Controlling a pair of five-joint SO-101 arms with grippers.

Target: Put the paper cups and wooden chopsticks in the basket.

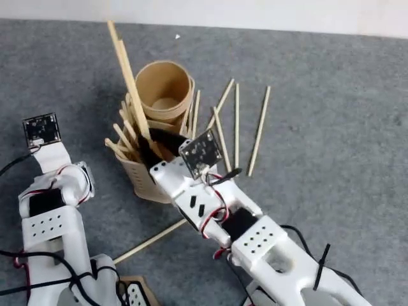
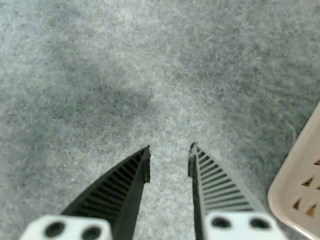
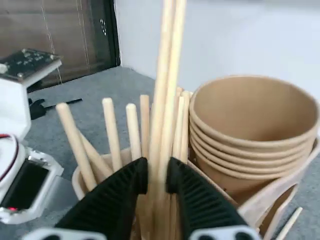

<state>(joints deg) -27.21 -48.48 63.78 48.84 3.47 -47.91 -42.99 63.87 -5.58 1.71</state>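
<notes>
A stack of brown paper cups (image 1: 164, 89) stands in the far end of the beige basket (image 1: 141, 182), with several wooden chopsticks (image 1: 124, 137) upright beside it. My right gripper (image 1: 152, 150) is over the basket, shut on two long chopsticks (image 1: 122, 54) that rise steeply out of it. In the right wrist view the gripper (image 3: 156, 172) pinches that pair (image 3: 169, 75) next to the cups (image 3: 250, 130). Several loose chopsticks (image 1: 258, 131) lie on the carpet to the right of the basket, and one more (image 1: 150, 241) in front. My left gripper (image 2: 169, 155) hangs open over bare carpet.
Grey carpet covers the whole table. A corner of the basket (image 2: 300, 192) shows in the left wrist view, close beside the left gripper. The left arm (image 1: 51, 210) stands left of the basket. A white wall runs along the far edge.
</notes>
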